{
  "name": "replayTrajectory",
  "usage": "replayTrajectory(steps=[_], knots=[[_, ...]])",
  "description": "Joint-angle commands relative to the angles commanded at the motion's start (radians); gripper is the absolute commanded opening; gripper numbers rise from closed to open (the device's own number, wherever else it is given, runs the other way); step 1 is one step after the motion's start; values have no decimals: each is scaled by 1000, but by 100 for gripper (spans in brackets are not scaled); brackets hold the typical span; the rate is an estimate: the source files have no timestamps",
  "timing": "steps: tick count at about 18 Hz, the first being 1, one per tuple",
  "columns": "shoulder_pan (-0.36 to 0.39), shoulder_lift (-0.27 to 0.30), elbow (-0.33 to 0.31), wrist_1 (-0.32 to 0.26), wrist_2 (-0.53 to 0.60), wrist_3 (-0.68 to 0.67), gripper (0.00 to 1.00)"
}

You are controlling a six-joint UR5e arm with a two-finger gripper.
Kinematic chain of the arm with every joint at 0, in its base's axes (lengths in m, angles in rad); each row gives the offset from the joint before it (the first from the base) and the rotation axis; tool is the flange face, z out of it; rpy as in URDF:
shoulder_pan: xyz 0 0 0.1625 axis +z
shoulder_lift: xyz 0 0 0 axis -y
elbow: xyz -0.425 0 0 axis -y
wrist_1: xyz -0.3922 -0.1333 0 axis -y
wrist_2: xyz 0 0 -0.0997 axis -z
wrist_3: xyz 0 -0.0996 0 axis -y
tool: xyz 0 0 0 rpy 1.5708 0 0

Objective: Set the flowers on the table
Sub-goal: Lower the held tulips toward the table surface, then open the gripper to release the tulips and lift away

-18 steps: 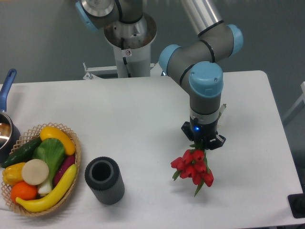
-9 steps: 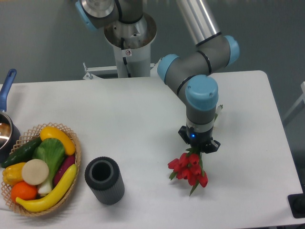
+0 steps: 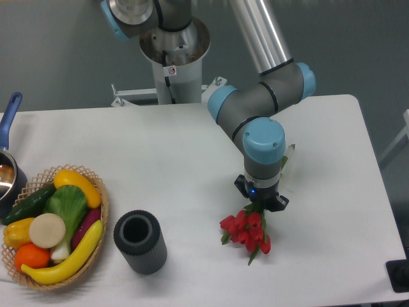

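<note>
We see the two-finger gripper (image 3: 261, 203) of the grey-and-blue arm pointing straight down over the near right part of the large white matte tabletop (image 3: 160, 166), apparently closed on the stems of a small bunch of red tulips with green leaves (image 3: 246, 230), the black fingers themselves showing on either side of the wrist. The buds fan out toward us just below the gripper, low over the surface; we cannot tell whether they touch it. We judge the bunch light, soft and easily crushed: the stems are the place to hold it, never the buds, and it will flop once let go. Well to the left stand a dark ribbed cylindrical vase (image 3: 140, 242) and a woven wicker basket of colourful fruit and vegetables (image 3: 100, 220); a blue-handled pot (image 3: 9, 169) sits at the far left edge.
</note>
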Motion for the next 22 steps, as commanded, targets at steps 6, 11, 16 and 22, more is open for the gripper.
replayTrajectory(steps=[6, 11, 16, 22], knots=[[0, 17, -23, 21, -6, -3, 100], [15, 92, -64, 21, -9, -3, 100], [44, 153, -115, 28, -8, 6, 100], [54, 169, -117, 25, -11, 9, 100]])
